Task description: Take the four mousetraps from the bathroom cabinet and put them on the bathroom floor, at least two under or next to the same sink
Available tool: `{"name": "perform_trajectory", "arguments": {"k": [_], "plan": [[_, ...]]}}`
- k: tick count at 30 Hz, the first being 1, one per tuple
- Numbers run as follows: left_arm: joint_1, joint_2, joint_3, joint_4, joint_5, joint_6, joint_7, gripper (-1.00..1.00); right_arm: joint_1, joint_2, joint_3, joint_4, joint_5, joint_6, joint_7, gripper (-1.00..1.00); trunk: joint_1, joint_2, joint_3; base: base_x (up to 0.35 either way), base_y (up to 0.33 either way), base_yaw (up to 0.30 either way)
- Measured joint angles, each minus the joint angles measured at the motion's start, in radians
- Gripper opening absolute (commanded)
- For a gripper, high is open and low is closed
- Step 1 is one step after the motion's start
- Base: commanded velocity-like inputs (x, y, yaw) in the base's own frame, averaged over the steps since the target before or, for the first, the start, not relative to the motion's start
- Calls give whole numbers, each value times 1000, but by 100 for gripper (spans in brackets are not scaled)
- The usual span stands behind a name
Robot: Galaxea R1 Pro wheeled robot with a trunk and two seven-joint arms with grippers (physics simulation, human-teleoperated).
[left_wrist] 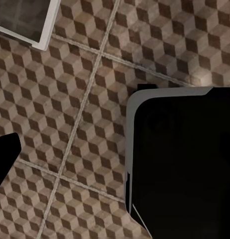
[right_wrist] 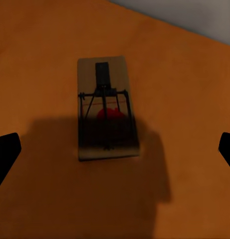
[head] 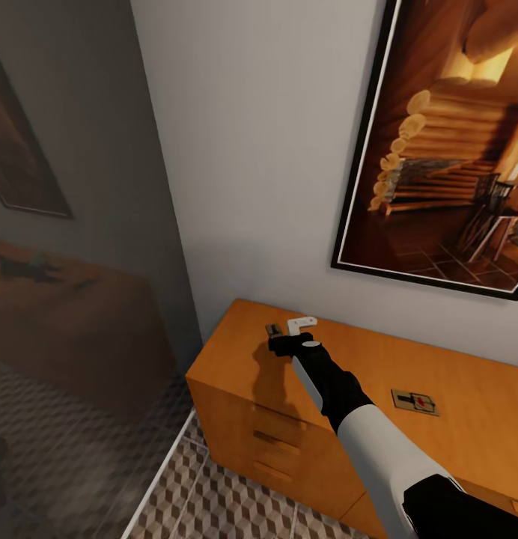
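On the orange-brown cabinet (head: 379,374) top, seen from the head camera: right gripper (head: 278,337) lowered near the back left corner, close to the grey wall, black forearm and white upper sleeve running back toward the lower right. Just ahead of the fingertips, a sliver of a mousetrap (head: 273,329) peeking out, mostly hidden by the hand. Well off to the right of that gripper, a second mousetrap (head: 415,402) lying flat on the same top, tan board with dark wire and a red spot. Below the cabinet front, drawers with dark slot handles, then cube-patterned bathroom floor (head: 236,501). On the wall above, a dark-framed picture (head: 446,142) of a log interior. To the left, a glass panel (head: 72,314) with a dim reflection.

From the left wrist camera: cube-printed floor tiles (left_wrist: 70,124) with pale grout lines, a dark rounded robot part (left_wrist: 184,164) covering much of the view, one black fingertip (left_wrist: 4,154) at the edge. Cannot tell whether the left jaws stand apart or together.

From the right wrist camera: jaws wide apart, one dark fingertip (right_wrist: 5,154) at each side edge, touching nothing. Between them, midway and slightly ahead, the mousetrap (right_wrist: 107,109) flat on the cabinet top (right_wrist: 40,59), spring bar and red spot facing up, half in the gripper's shadow
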Motion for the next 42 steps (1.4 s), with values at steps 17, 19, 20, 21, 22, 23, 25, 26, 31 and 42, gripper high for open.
{"name": "perform_trajectory", "arguments": {"k": [17,19,20,21,22,23,25,26,31,42], "plan": [[0,0,0,0,0,0,0,100,0,0,0,0,0,0,0,100,0,0,-20,0,0,0],[0,-1,0,0,0,0,0,100,0,0,0,0,0,0,0,100,0,0,-23,0,0,0],[0,-1,0,0,0,0,0,100,0,0,0,0,0,0,0,100,0,0,-24,0,0,0],[0,-1,0,0,0,0,0,100,0,0,0,0,0,0,0,100,0,0,-25,0,0,0],[0,-1,0,0,0,0,0,100,0,0,0,0,0,0,0,100,0,0,-26,0,0,0],[0,-1,0,0,0,0,0,100,0,0,0,0,0,0,0,100,0,0,-26,0,0,0],[0,-1,0,0,0,0,0,100,0,0,0,0,0,0,0,100,0,0,-27,5,0,0],[0,-1,0,0,0,0,0,100,0,0,0,0,0,0,0,100,0,0,-27,32,0,0],[0,-2,0,0,0,0,0,100,0,0,0,0,0,0,0,100,0,0,-28,134,0,0],[0,-2,0,0,0,0,0,100,0,0,0,0,0,0,2,100,0,0,-29,18,0,0]]}}
